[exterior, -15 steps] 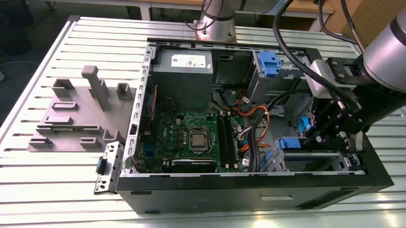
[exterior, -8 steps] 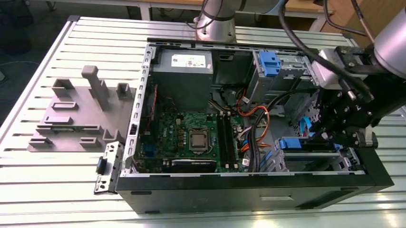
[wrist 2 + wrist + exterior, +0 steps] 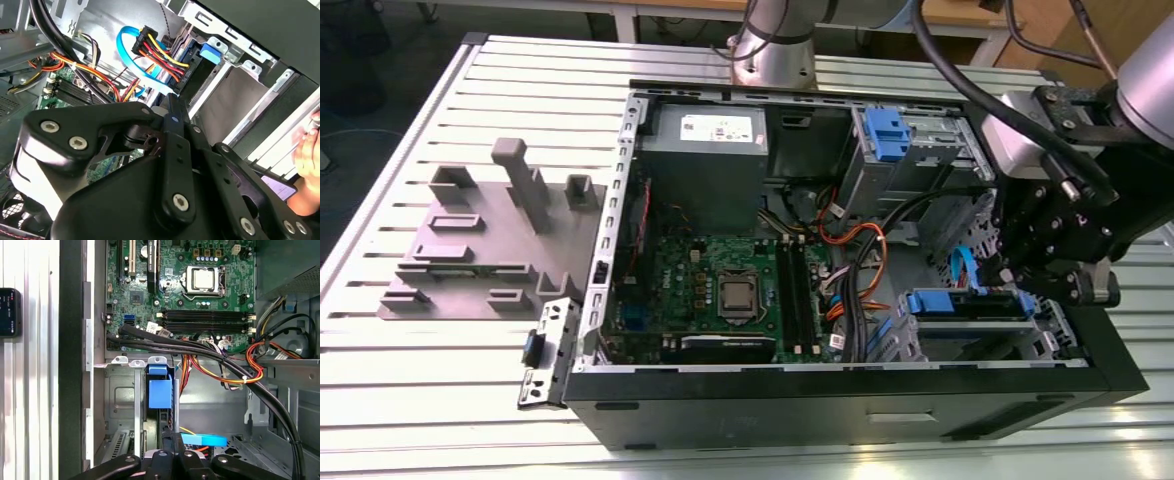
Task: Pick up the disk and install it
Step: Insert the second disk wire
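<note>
An open computer case point(image 3: 854, 400) lies on the slatted bench point(image 3: 400, 400), a grey fixture block point(image 3: 480, 250) beside it.

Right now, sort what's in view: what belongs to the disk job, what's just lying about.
Job: disk, in the drive cage; gripper beside it.
Lying about: grey fixture block, power supply, motherboard, blue latch.

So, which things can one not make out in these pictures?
- Whether the gripper holds anything: its own dark body hides the fingertips in the exterior view and both wrist views.
- The disk's label: not visible; the blue carrier sits edge-on in the drive bay.
- The hand: cut off by the second wrist view's edge.
</note>
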Controlling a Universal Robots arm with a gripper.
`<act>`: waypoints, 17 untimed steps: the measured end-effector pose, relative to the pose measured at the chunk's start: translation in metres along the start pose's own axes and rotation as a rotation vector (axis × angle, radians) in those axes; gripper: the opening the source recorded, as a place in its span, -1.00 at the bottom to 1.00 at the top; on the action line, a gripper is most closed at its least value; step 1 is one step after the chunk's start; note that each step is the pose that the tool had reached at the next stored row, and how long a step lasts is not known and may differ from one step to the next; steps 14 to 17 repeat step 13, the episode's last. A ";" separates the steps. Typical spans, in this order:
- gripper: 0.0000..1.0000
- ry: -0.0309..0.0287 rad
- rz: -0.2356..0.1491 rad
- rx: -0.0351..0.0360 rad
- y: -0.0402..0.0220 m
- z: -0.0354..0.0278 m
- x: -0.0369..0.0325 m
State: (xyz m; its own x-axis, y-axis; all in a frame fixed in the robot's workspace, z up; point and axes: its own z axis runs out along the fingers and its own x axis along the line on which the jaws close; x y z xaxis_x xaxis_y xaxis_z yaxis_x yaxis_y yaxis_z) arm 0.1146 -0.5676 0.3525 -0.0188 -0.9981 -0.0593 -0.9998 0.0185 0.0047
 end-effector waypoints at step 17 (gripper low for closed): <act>-0.79 0.0000 0.000 0.0000 0.0000 -0.0029 -0.0002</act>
